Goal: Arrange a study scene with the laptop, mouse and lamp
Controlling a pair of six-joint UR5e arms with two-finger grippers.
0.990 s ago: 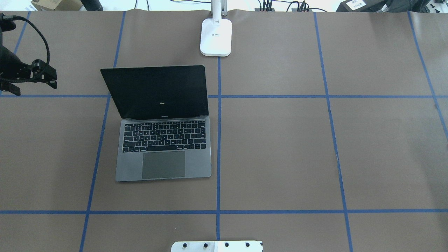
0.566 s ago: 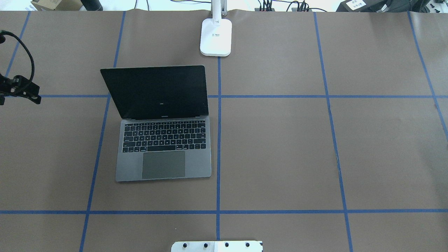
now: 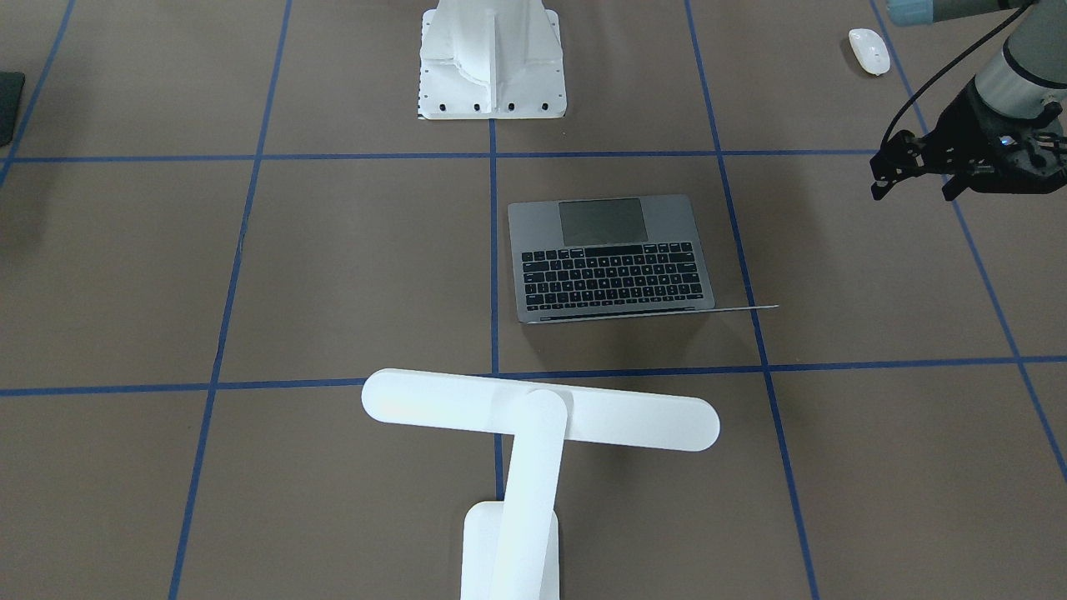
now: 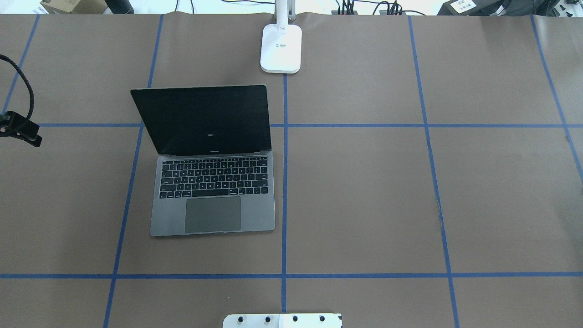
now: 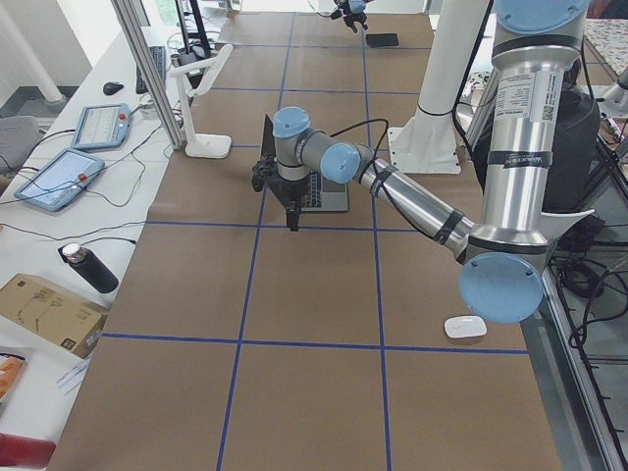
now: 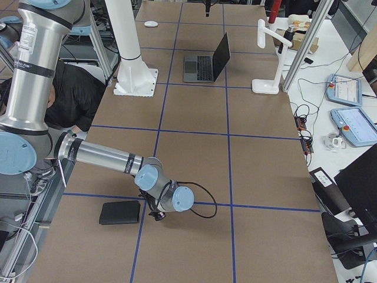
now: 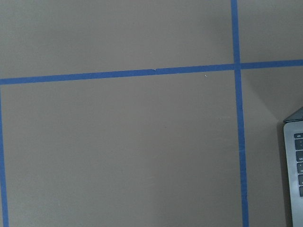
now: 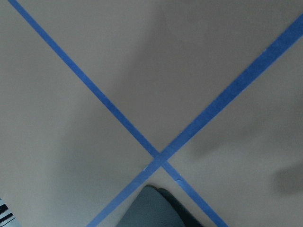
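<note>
The laptop lies open left of the table's centre, screen up; it also shows in the front view. The lamp stands at the far edge, its base on the centre line. The mouse lies near the robot's side, far left; the left side view shows it too. My left gripper hovers open and empty left of the laptop, between it and the mouse. My right gripper hangs low beside a black mat; it is open.
The white ribbed pedestal stands bolted at the robot's side of the table. Blue tape lines divide the brown table cover. Cables and boxes lie beyond the far edge.
My left gripper has moved left and a little toward the robot, almost out of the overhead view. The laptop and lamp have not moved.
</note>
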